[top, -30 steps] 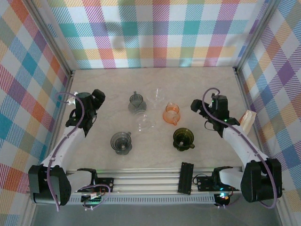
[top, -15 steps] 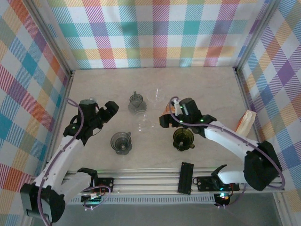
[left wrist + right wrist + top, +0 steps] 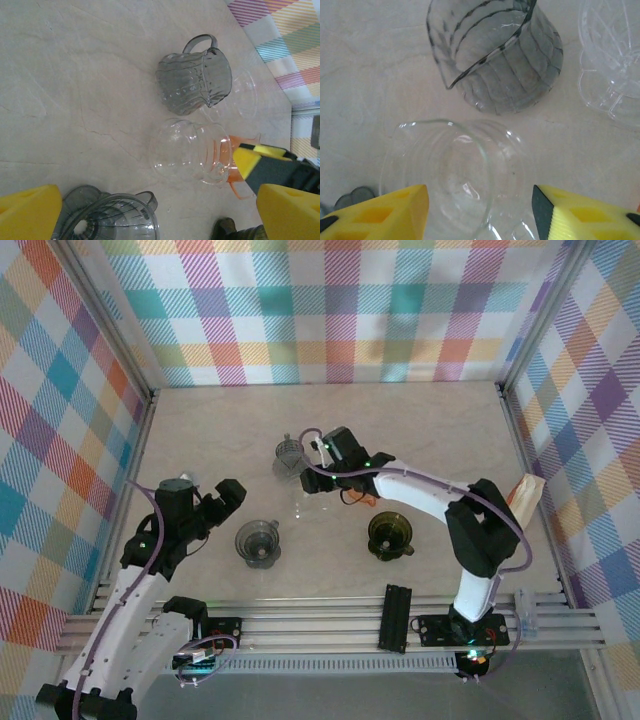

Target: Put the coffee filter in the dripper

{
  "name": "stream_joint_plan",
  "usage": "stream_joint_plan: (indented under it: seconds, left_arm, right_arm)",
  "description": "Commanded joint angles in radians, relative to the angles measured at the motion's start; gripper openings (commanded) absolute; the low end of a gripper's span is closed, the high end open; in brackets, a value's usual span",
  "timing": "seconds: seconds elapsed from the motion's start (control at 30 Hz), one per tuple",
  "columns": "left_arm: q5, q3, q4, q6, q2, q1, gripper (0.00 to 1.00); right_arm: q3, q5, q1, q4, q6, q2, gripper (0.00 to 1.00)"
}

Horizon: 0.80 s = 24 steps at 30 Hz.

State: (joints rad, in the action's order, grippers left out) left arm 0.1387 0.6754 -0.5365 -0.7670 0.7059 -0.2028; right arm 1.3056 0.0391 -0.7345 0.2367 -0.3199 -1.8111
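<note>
Clear dripper (image 3: 455, 170): ribbed, transparent, empty, standing upright approx. mid-desk (image 3: 430, 425), rim to the right in left wrist view. Coffee filter (image 3: 524, 497): tan paper, upright, leaning at desk's right edge, well apart from dripper.

The clear dripper (image 3: 455, 170) and smoky ribbed dripper (image 3: 505, 65) look glossy plastic; the marble-patterned table (image 3: 75, 75) looks matt.
</note>
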Motion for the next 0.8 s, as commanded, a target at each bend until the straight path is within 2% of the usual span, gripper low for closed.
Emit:
stream_joint_plan:
  seconds: [0.0,0.33,0.77]
  left_arm:
    - [0.013,-0.013,-0.03,0.001,-0.018,-0.008,1.0]
    - [0.019,-0.052,-0.02,-0.003,-0.028,-0.008,1.0]
    - [0.012,-0.023,-0.034,0.007,-0.041,-0.007,1.0]
  right_arm:
    - [0.07,-0.033,-0.008,0.068,0.022,-0.042,0.55]
    - [0.142,-0.056,-0.027,0.151,0.055,-0.116,0.42]
    - [0.128,-0.112,-0.056,0.181,0.067,-0.083,0.13]
